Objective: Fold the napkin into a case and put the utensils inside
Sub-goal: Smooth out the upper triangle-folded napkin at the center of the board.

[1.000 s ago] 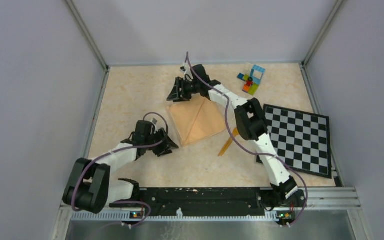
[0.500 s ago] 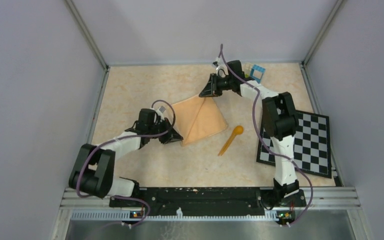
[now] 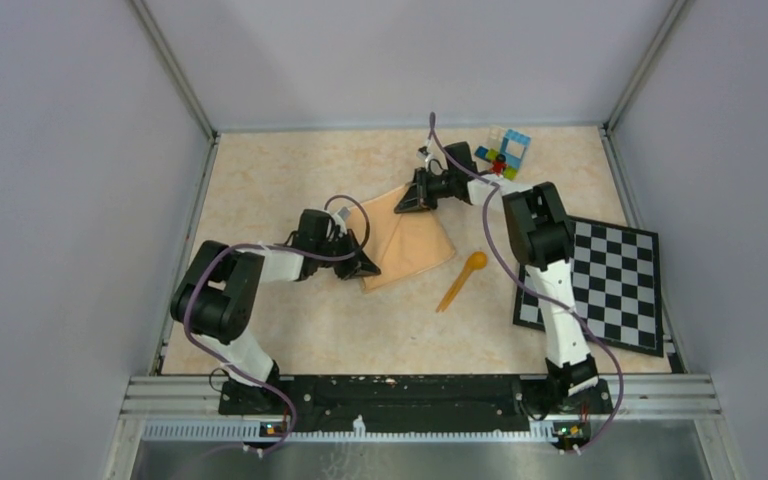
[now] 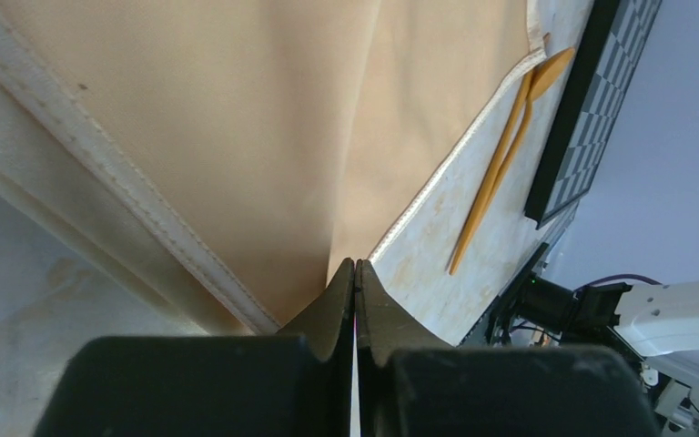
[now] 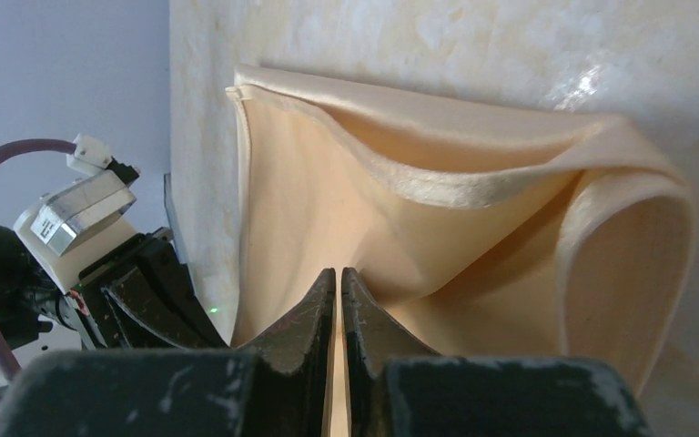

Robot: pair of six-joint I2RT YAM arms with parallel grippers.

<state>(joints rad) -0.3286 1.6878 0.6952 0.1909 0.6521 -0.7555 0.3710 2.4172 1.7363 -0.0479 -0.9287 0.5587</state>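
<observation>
Jaws pinched tight, the left gripper [image 3: 368, 270] is near a corner and the right gripper [image 3: 401, 206] farther in on the napkin [image 3: 418, 242], the utensils [image 3: 457, 285] lying just beside it on the table [image 3: 260, 170].

Beige marbled tabletop [image 3: 260, 180] viewed from above and behind. Wrist views taken close, low; peach-tan cloth napkin [image 3: 415, 240] shared by all.

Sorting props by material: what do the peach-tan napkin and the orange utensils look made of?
The peach-tan rectangular napkin looks like matte woven cloth: stitched hem, soft folds. The thin orange utensils seem smooth moulded plastic: even colour, stiff slim shapes.
</observation>
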